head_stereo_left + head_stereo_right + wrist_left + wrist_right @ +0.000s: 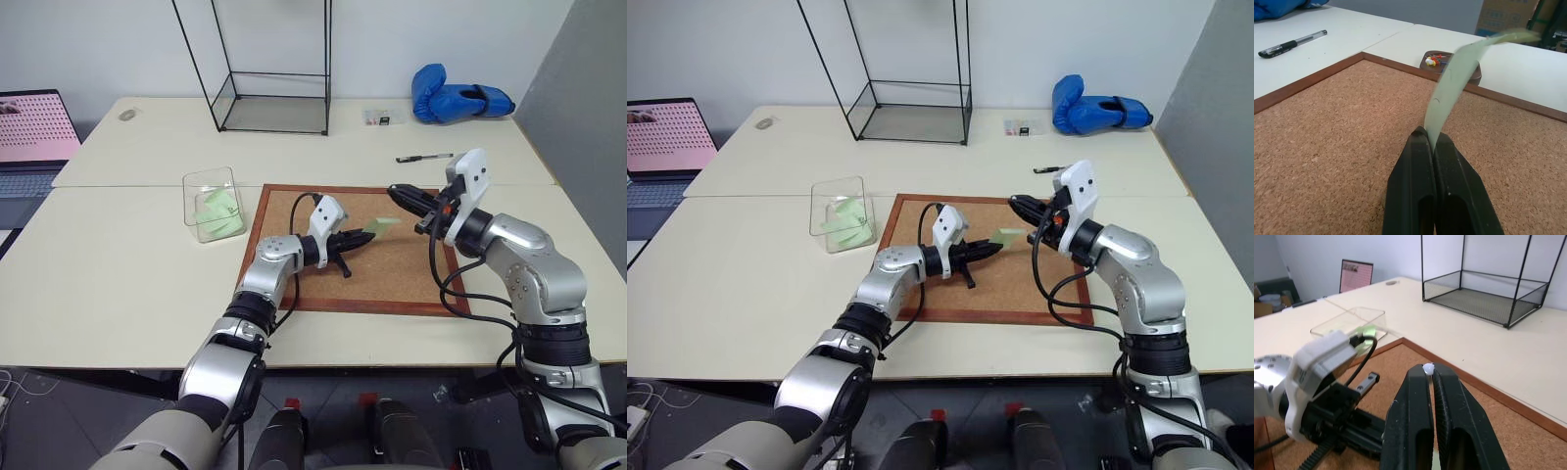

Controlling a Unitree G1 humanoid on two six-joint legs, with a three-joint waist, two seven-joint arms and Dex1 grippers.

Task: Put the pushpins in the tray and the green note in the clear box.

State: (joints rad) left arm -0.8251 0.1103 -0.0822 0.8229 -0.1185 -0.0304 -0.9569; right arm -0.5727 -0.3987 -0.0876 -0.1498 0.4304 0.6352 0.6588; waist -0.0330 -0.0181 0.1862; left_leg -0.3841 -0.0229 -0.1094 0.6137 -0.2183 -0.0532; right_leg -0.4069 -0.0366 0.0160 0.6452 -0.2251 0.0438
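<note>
My left gripper (pixel 365 236) is shut on one end of the pale green note (pixel 1459 73), which curves up and away from the fingertips above the cork board (pixel 392 269). My right gripper (pixel 395 193) hovers over the board's far right part, shut on a small pale-headed pushpin (pixel 1428 367) at its tips. The dark reddish-brown tray (pixel 1476 72) sits just past the board's frame with several coloured pins in it. The clear box (pixel 214 204) stands left of the board with green slips inside.
A tall black wire-framed case (pixel 274 98) stands at the back of the table. A pen (pixel 423 157) lies behind the board, a blue boxing glove (pixel 458 98) at the back right, and a laptop (pixel 34 132) at the far left.
</note>
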